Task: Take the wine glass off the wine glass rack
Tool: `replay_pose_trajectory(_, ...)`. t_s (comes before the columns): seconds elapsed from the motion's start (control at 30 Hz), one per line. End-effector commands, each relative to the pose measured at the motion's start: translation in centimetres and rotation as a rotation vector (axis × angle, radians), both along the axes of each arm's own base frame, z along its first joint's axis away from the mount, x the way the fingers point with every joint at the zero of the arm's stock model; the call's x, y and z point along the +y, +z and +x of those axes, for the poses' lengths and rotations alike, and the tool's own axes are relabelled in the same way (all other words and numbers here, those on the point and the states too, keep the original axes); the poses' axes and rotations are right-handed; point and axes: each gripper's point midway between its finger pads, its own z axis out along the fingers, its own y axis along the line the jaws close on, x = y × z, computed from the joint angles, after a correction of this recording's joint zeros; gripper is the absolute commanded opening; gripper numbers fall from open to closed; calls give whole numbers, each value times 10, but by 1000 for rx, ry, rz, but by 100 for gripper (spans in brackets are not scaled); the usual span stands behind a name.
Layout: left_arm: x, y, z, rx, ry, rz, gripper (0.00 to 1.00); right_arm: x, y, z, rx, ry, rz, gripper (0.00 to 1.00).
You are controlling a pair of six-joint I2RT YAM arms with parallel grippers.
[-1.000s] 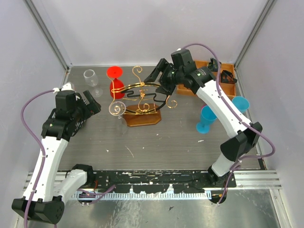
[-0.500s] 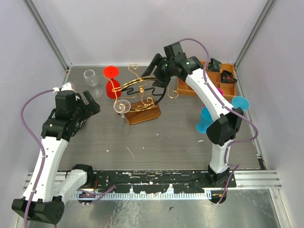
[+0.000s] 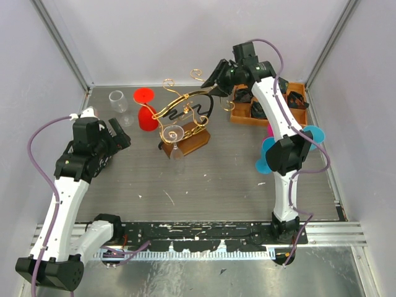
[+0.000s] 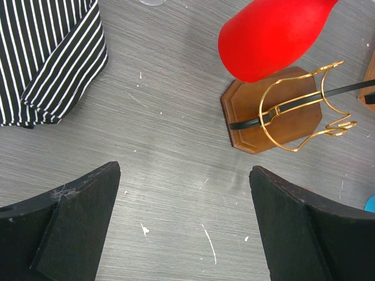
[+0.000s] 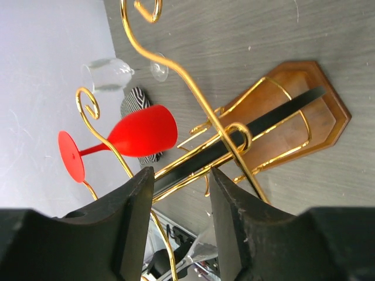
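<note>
Because the red wine glass (image 5: 143,132) hangs upside down with its stem caught in the gold wire of the rack (image 3: 189,142), the right gripper (image 5: 179,175) sits at the far upper end. Its fingers are half closed either side of the wire, probably to turn the rack, though I cannot tell whether they pinch it. The left gripper (image 4: 183,175) hovers wide open and empty near the wooden base, seemingly placed to take the glass.
</note>
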Motion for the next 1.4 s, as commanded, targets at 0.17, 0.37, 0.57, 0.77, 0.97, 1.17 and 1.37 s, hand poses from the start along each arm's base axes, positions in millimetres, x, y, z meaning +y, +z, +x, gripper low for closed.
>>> replay_pose_trajectory(0.17, 3, 9, -1, -10, -3, 22, 98, -16, 39, 49, -229, 65, 108, 47)
replay_pose_trajectory(0.37, 4, 12, -2, -13, -2, 29, 98, -20, 56, 70, -340, 83, 148, 46)
replay_pose_trajectory(0.57, 2, 20, 8, -45, 23, -4, 98, -3, 135, 27, -575, 162, 176, 48)
replay_pose_trajectory(0.77, -36, 37, 36, -58, -52, -200, 93, 28, 154, -68, -517, 305, 199, 51)
replay_pose_trajectory(0.97, -72, 51, 46, -65, -167, -367, 93, 64, 125, -162, -403, 479, 169, 53)
replay_pose_trajectory(1.17, -79, 56, 39, -60, -216, -384, 94, 59, 69, -200, -283, 503, 66, 53)
replay_pose_trajectory(1.37, -77, 46, 29, -48, -210, -385, 95, 53, 38, -210, -234, 513, 50, 56)
